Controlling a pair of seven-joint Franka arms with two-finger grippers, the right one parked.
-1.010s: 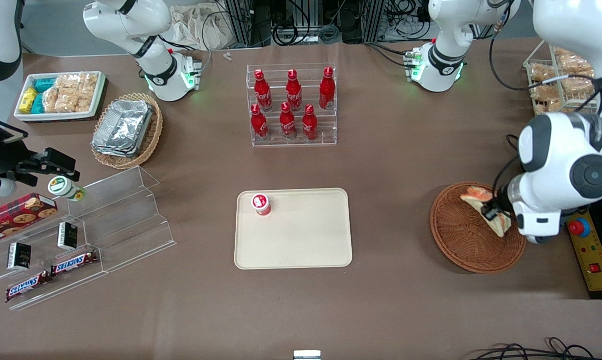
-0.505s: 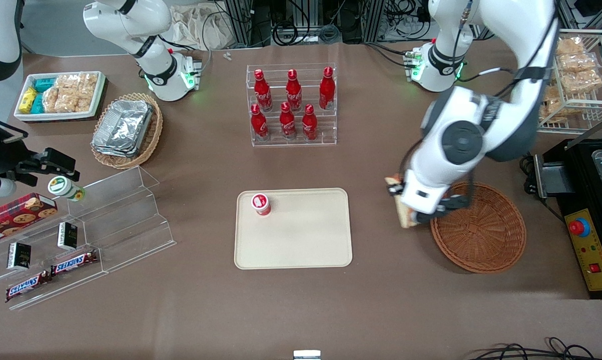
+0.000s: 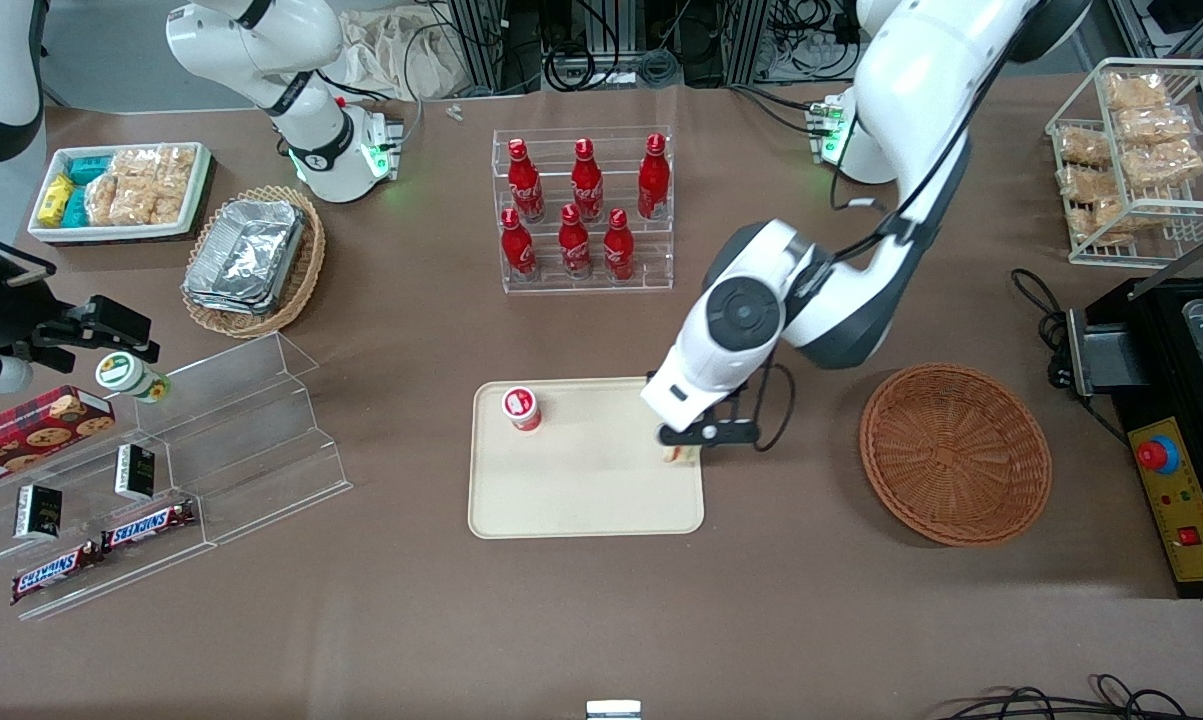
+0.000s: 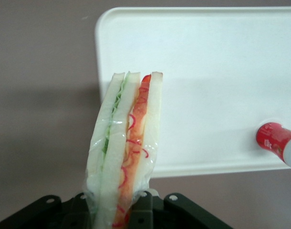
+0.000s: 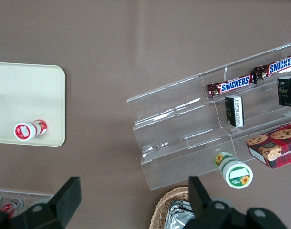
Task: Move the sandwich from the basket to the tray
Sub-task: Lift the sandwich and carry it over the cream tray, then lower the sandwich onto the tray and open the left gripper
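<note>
The claw hangs over the tray, at the tray's edge toward the working arm's end of the worktop. It is clamped on the sandwich, which stands on edge between the fingers, wrapped in clear film. The basket sits well apart from the tray. A small red bottle stands on the tray, at the corner toward the parked arm.
</note>
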